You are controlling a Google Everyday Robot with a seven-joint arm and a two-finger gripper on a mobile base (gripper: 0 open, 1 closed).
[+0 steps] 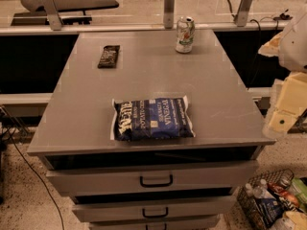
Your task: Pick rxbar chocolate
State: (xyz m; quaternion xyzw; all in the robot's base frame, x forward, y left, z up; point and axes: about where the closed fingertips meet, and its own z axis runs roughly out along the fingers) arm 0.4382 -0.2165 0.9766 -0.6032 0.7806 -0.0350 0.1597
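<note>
Lying flat: rxbar chocolate point(109, 56); gripper point(284, 115) right.

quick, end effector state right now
end effector: open; it is at the right edge of view, beside the table, well away from the rxbar chocolate lying at the far left.

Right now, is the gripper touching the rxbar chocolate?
Apart. The camera view shows the gripper at the frame's right edge, beyond the table, and the rxbar chocolate lying far left on it, a wide gap between.
</note>
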